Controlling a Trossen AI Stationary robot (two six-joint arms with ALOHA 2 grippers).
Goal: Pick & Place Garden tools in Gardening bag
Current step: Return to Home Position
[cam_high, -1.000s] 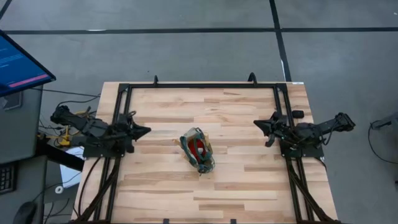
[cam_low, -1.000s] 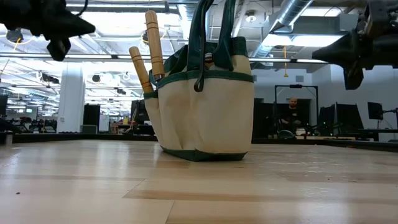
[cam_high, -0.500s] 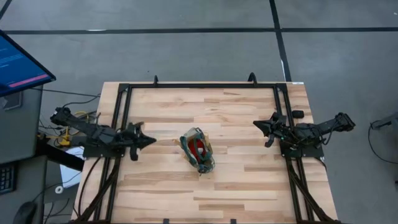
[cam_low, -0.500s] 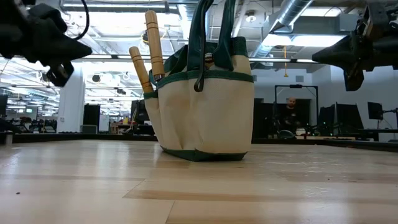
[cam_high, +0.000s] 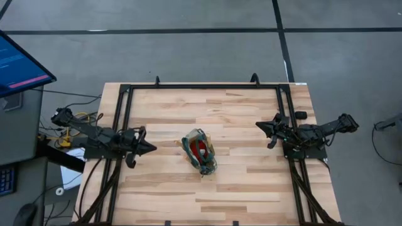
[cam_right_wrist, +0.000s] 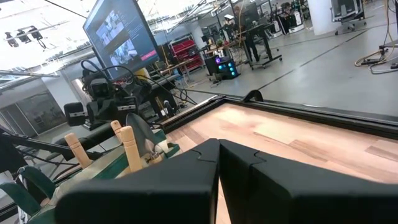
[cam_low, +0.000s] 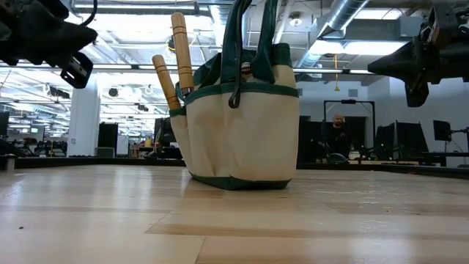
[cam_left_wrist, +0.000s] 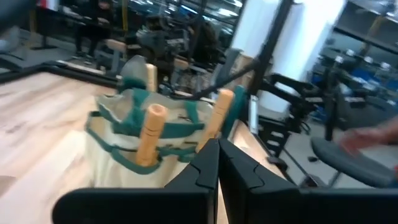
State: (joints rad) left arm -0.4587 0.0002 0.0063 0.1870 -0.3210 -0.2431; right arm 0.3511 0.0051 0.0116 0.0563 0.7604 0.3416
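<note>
The gardening bag stands upright on its base in the middle of the table, tan with green edging. Wooden tool handles stick up out of its side pockets, and something red lies inside. My left gripper is shut at the table's left edge, left of the bag and apart from it, holding nothing. My right gripper is shut near the table's right edge, also clear of the bag.
A black metal frame runs around the table's far and side edges. A monitor stands off the table to the left. Bare wooden tabletop lies around the bag. A person sits far off in the room behind.
My left gripper has come down and shifted toward the table's near edge, rolling at the wrist, and it stays shut. The bag and my right gripper have kept still.
</note>
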